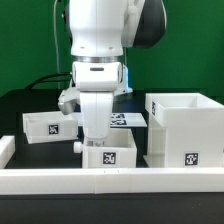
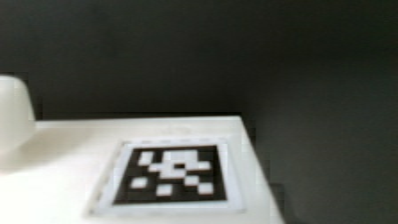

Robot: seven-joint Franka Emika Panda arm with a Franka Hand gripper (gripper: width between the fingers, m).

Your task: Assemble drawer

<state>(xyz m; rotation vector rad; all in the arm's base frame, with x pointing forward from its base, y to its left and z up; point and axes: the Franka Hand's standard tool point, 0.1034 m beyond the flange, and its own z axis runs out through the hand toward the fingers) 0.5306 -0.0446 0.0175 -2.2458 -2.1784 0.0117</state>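
My gripper (image 1: 99,142) hangs straight down at the middle of the exterior view, right over a small white drawer box (image 1: 108,156) with a black tag on its front. My fingertips are lost against that white box, so I cannot tell how the jaws stand or whether they touch it. The wrist view shows a white tagged face (image 2: 175,172) very close, with a rounded white part (image 2: 11,112) beside it; no fingers show there. A second small white box (image 1: 48,125) lies at the exterior view's left. The large open drawer housing (image 1: 186,128) stands at the exterior view's right.
A white rail (image 1: 110,181) runs along the front of the table. The marker board (image 1: 128,120) lies behind my arm. A small white knob (image 1: 78,145) sticks out beside my gripper. Black tabletop shows between the parts.
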